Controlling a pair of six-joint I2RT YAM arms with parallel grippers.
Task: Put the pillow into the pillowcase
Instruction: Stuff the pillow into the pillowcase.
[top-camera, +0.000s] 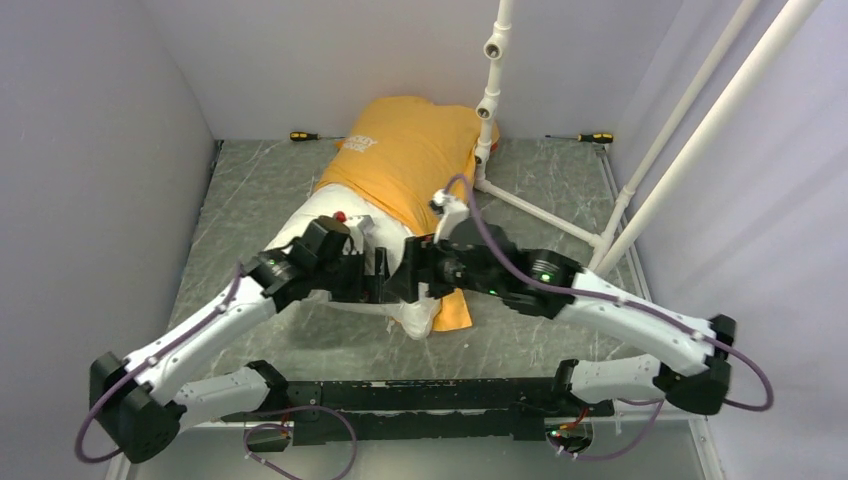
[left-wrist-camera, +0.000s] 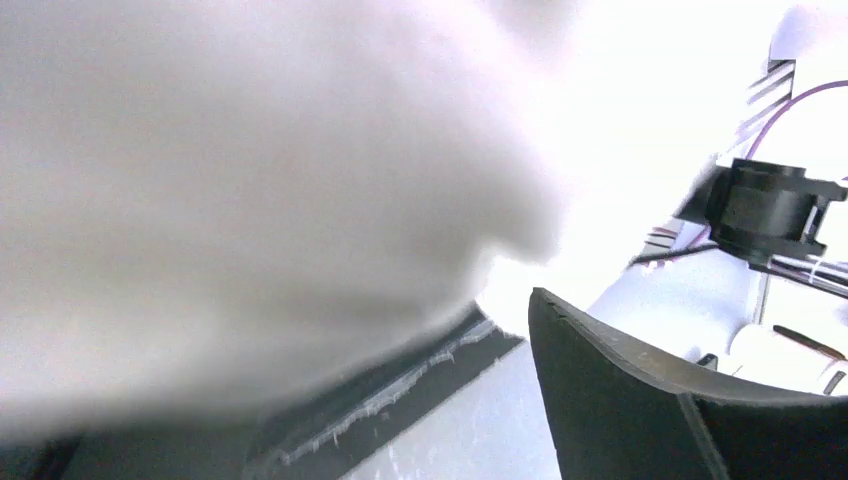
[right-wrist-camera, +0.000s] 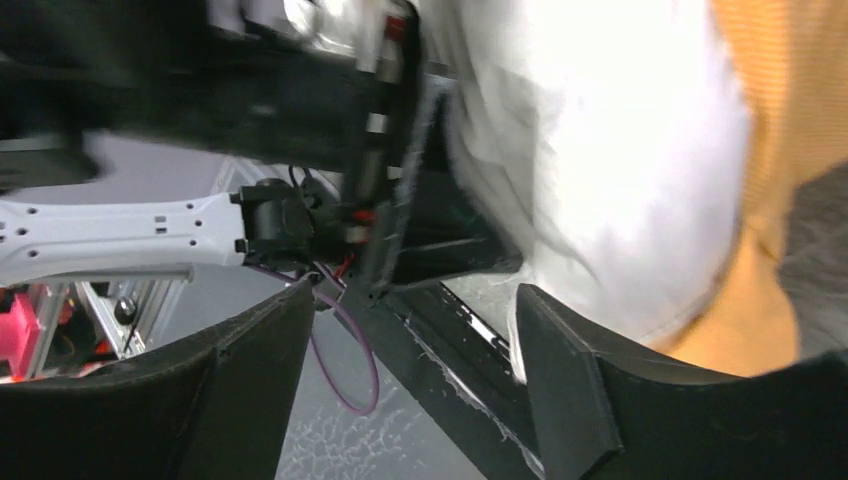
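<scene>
pillow (top-camera: 296, 228): on table (top-camera: 540, 330), far part inside pillowcase (top-camera: 405, 160), white near end out | left gripper (top-camera: 372, 275): at that end, seemingly wide, one finger hidden | right gripper (right-wrist-camera: 415, 295): wide, holding nothing, beside pillow

One white pillow (top-camera: 298, 228), one orange pillowcase (top-camera: 410, 160), two screwdrivers (top-camera: 303, 135), two robot arms (top-camera: 200, 335), one white pipe frame (top-camera: 700, 130)

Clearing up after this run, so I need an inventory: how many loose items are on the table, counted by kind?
White plump fabric pillow: 1
Orange fabric pillowcase: 1
Yellow-and-black-handled screwdrivers: 2
Total: 4
</scene>
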